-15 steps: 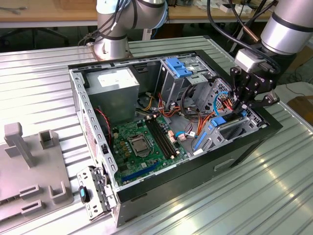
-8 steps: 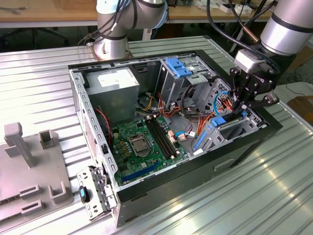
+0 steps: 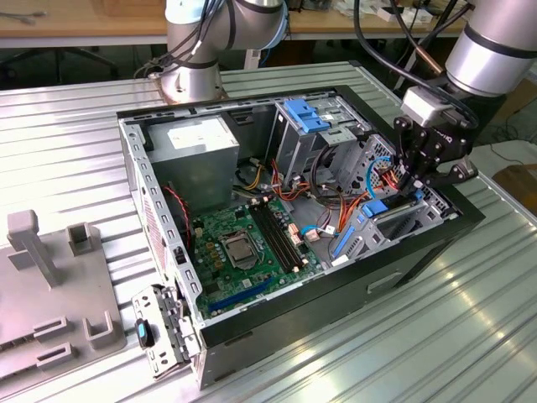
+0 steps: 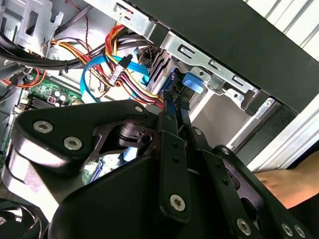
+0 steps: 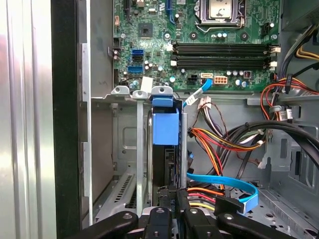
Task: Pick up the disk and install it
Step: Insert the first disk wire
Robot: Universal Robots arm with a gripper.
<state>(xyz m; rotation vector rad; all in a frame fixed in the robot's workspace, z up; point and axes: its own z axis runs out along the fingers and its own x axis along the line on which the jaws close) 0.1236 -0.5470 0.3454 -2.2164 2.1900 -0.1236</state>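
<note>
The disk is a dark drive in a bright blue carrier. It stands on edge in the metal drive cage at the side of the open computer case. Its blue end tab lies against the cage's rim. My gripper reaches into the case from above at the exterior view's right. Its narrow black fingers are pressed together on the disk's near edge. The rest of the drive's body is hidden between the cage walls.
Red, yellow and orange wire bundles and a flat blue cable run right beside the cage. The green motherboard covers part of the case floor, with a power supply and a pale blue bracket behind. A grey fixture stands outside the case.
</note>
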